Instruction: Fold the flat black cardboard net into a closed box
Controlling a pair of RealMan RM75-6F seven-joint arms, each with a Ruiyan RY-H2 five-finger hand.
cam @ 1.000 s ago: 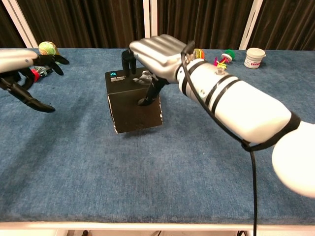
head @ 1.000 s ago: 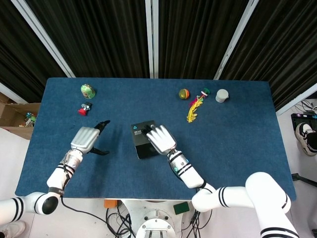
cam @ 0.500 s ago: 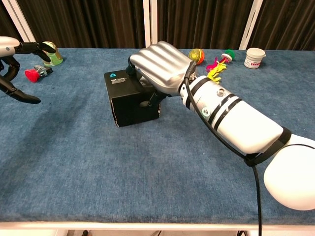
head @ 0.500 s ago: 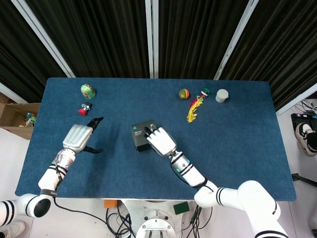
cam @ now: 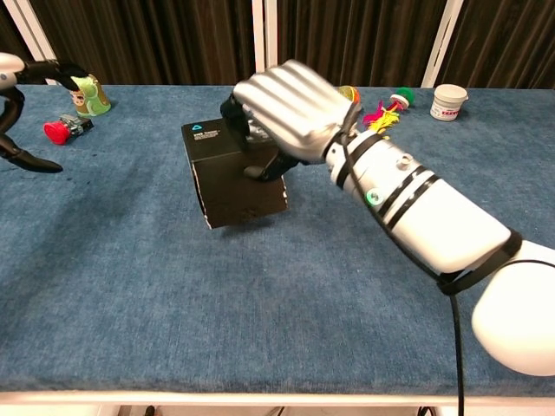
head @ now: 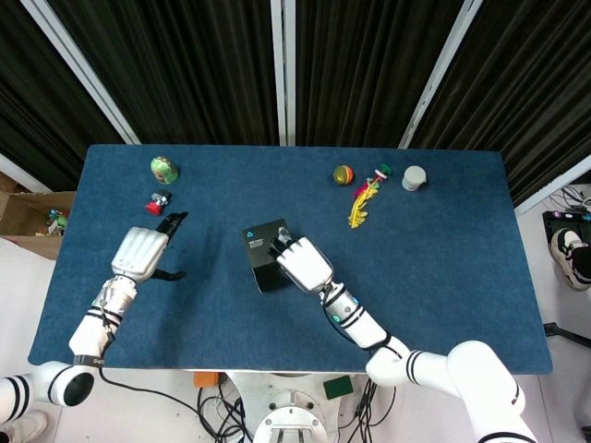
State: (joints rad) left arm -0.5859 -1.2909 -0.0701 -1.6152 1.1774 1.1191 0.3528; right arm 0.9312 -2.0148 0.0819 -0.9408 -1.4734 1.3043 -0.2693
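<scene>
The right hand (cam: 290, 113) gripped the black box (cam: 232, 173) from the top, while the left hand (cam: 17, 104) sat open at the edge.

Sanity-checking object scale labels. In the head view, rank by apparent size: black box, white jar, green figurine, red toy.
1. black box, clearly largest, partly under the right hand.
2. white jar and green figurine: these look alike, so no ranking between them.
3. red toy, slightly smaller.
</scene>
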